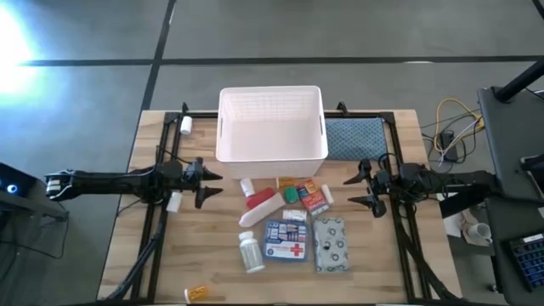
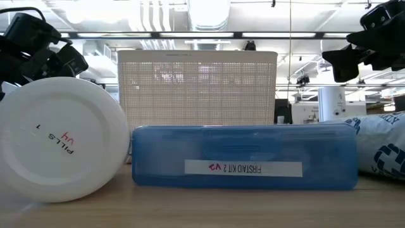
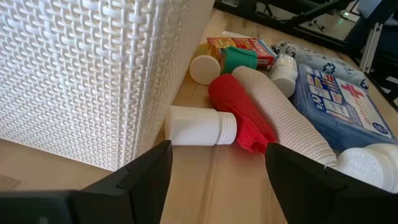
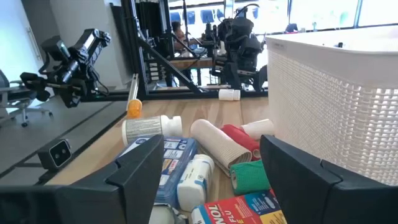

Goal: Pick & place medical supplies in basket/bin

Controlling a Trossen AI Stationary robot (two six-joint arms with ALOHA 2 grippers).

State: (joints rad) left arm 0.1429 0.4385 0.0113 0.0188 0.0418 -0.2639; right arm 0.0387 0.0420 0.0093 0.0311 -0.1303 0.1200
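Table: wooden top (image 1: 170, 255).
Basket (image 1: 271, 124): long axis crosswise.
Supplies: near basket's front; pill bottle (image 1: 251, 252) lay pointing toward it.
Left gripper (image 1: 206, 182): fingers apart, holding nothing.
Right gripper (image 1: 358, 189): likewise spread.

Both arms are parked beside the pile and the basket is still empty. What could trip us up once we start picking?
The supplies are packed tight: the red roll touches the beige roll and a small white bottle, so the open left gripper may grab or nudge neighbours. That bottle lies against the basket wall, leaving little finger room. The orange vial sits near the table edge and could roll off.
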